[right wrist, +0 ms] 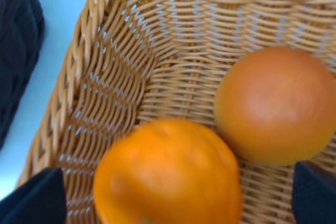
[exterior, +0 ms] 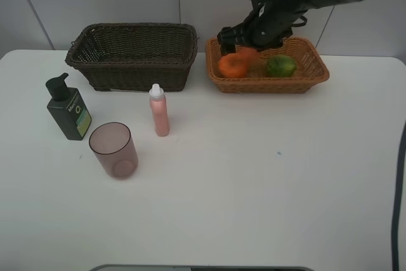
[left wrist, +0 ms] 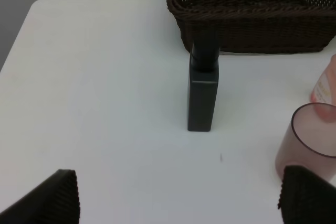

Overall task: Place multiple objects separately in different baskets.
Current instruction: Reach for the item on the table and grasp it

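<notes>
- The left hand (left wrist: pixel 178 203) was out of the high view. Its own camera showed both fingertips (left wrist: pixel 50 198) spread wide, open and holding nothing.
- The translucent pinkish cup (exterior: pixel 114 150) stood upright at lower left of the frame, nearest the front edge of the white worktop (exterior: pixel 266 182). In the wrist view it was close beside one fingertip of the left hand.
- The dark green pump bottle (exterior: pixel 68 112) stood upright at far left, just behind the cup. It was straight ahead of the open left hand and well apart from it.
- The small pink white-capped bottle (exterior: pixel 159 112) stood upright just right of the cup, in front of the dark basket.
- The dark brown basket (exterior: pixel 139 74) sat at upper left of centre, with nothing visible inside it.
- The orange-tan basket (exterior: pixel 314 61) sat beside it at upper right and held the orange (exterior: pixel 233 65), the green fruit (exterior: pixel 280 66) and the red-yellow fruit (exterior: pixel 253 56).
- The right hand (exterior: pixel 236 44) hung over the left end of that basket, above the orange and the red-yellow fruit. Its fingers stood wide apart, clear of the orange on both sides, gripping nothing.
</notes>
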`<state>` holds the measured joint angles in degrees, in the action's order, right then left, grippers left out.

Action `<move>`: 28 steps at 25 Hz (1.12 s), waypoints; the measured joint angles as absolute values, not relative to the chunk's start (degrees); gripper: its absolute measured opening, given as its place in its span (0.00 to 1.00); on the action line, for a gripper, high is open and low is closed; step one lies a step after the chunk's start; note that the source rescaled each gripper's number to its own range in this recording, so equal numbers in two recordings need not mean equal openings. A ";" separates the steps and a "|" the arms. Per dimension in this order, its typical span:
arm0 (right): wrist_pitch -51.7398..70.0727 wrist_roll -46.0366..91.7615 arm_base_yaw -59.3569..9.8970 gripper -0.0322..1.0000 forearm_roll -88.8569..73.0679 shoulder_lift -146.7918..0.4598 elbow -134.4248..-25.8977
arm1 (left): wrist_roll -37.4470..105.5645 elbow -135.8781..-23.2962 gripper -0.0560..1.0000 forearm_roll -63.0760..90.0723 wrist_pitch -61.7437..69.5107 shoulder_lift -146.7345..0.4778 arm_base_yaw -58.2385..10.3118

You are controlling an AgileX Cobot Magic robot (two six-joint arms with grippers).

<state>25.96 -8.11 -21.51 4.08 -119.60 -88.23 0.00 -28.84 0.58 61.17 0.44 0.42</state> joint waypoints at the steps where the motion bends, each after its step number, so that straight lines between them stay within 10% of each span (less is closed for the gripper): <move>1: 27.11 -8.11 -21.51 0.74 4.14 -118.41 -87.86 | 0.00 -28.84 0.98 0.58 61.17 0.44 0.42; 28: 55.95 -8.11 -5.62 0.74 4.75 -56.17 -55.09 | 0.00 -28.84 0.98 0.58 61.17 0.44 0.42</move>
<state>55.95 -8.11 -5.62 4.75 -56.17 -55.09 0.00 -28.84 0.58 61.17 0.44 0.42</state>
